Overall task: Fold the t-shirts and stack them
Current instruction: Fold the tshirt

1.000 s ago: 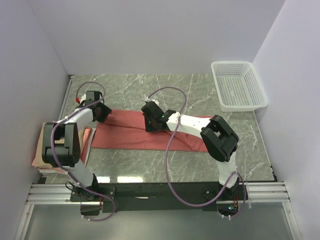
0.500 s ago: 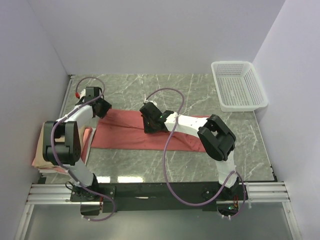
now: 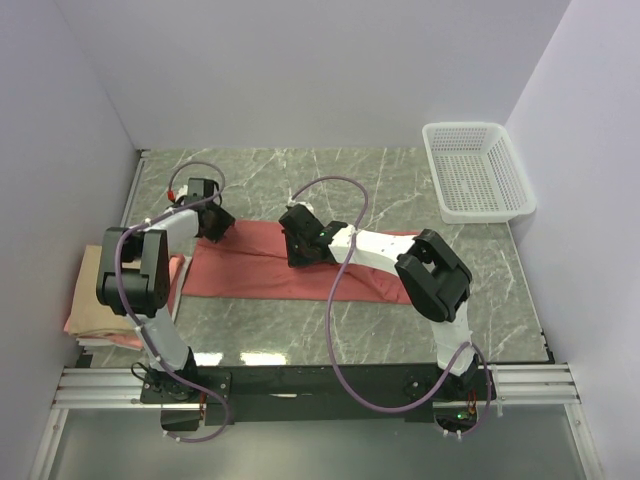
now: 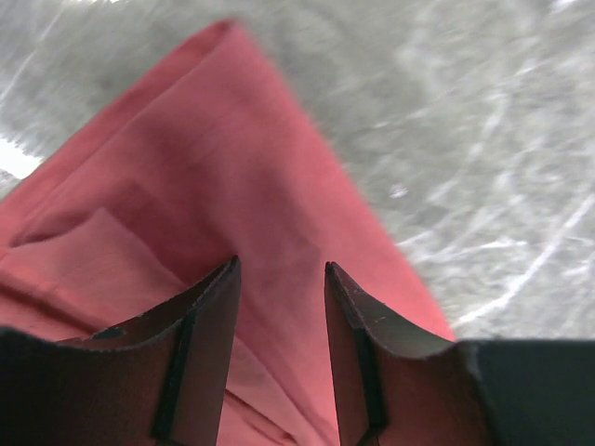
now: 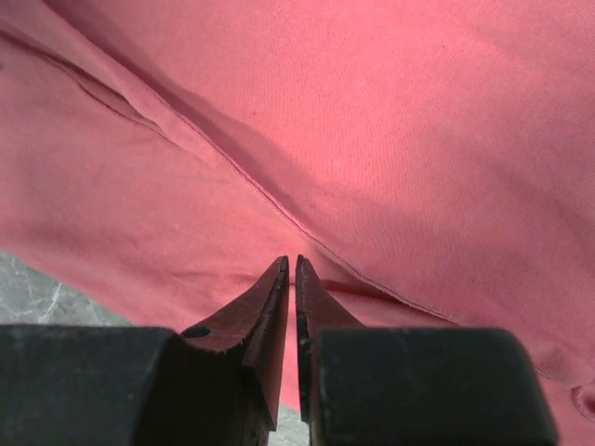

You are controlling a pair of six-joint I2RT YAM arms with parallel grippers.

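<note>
Left end effector (image 4: 281, 266) agape above shirt (image 4: 186, 167)

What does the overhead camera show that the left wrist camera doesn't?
Only overhead: the white basket, the folded shirts at the left edge, and the right gripper over the salmon-red shirt. Only left wrist: the left gripper close up, fingers apart above the shirt's corner. Both: that shirt and the marble table.
</note>
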